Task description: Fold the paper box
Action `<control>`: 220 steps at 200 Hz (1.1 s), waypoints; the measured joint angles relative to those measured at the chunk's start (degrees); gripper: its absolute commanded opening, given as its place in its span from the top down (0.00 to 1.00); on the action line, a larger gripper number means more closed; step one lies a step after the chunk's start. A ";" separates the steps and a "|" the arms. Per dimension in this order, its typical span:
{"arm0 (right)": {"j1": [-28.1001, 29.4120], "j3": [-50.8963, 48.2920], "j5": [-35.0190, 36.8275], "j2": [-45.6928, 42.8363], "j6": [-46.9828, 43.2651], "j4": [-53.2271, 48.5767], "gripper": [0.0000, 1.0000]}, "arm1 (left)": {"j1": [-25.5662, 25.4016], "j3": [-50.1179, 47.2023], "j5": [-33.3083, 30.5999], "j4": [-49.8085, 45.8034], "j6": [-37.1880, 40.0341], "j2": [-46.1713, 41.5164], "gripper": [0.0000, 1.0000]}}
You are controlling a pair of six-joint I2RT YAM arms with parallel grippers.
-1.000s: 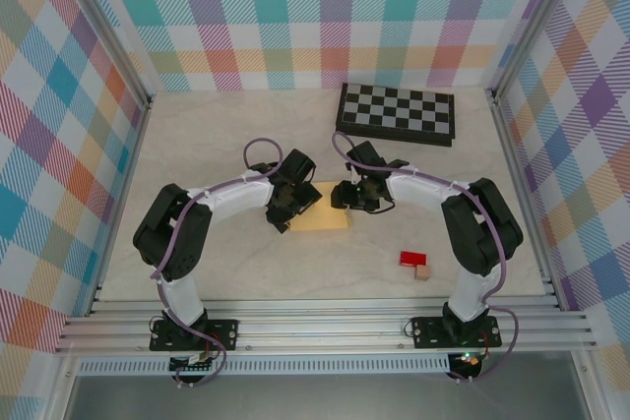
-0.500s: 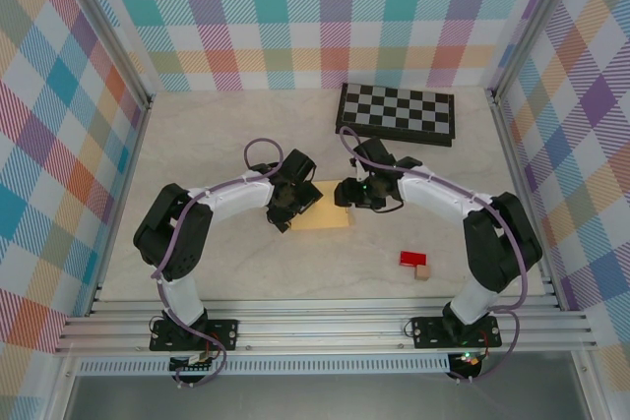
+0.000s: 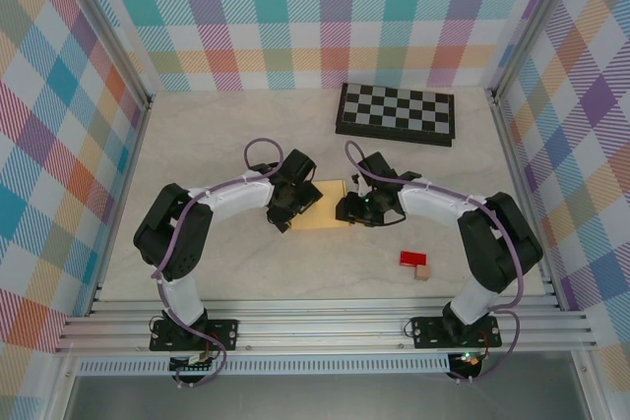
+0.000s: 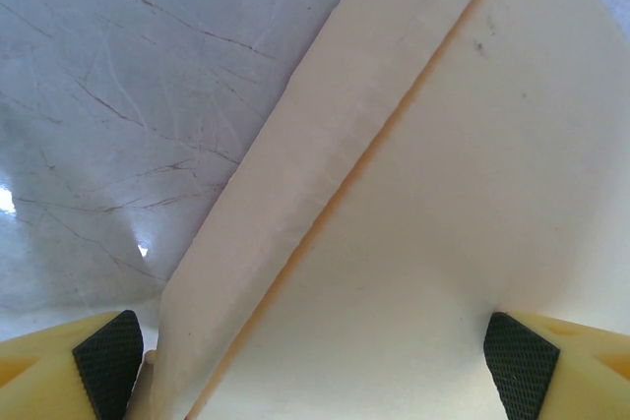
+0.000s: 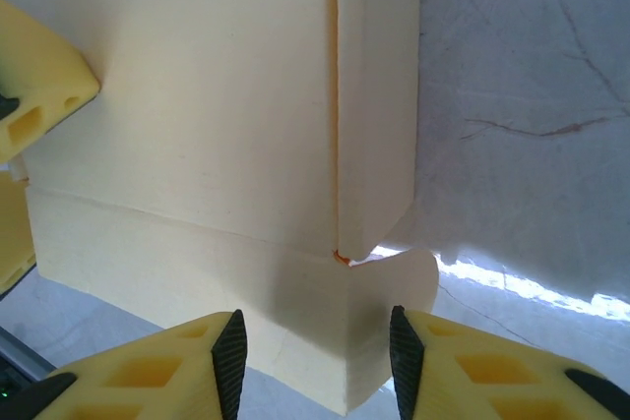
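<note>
Drawing the right gripper [image 5: 313, 351] nearer than before, narrowing its jaws partway over a flap [image 5: 389, 287] of the paper box [image 3: 323, 218]; holding the left gripper [image 4: 315, 381] wide astride it, lying mostly flat on the table [image 3: 197, 145], leaving most folds undone

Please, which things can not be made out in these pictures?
Top view: both wrists cover the ends of the paper box; its flaps are hidden.
Left wrist view: the frame edges cut off the box at the left pincer.
Right wrist view: whether the right pincer grips the flap is unclear.
</note>
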 measured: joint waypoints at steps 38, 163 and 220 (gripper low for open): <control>0.00 -0.09 -0.81 0.50 1.09 1.31 0.57 | -0.02 -0.02 -0.13 0.11 0.00 0.00 0.08; 0.00 -3.78 0.37 0.42 -0.13 6.49 0.71 | -0.04 -0.02 -0.28 0.11 0.44 0.00 0.08; 0.00 -4.52 0.37 0.15 -0.17 7.61 0.72 | -0.22 -0.13 -0.63 0.24 0.42 0.00 0.08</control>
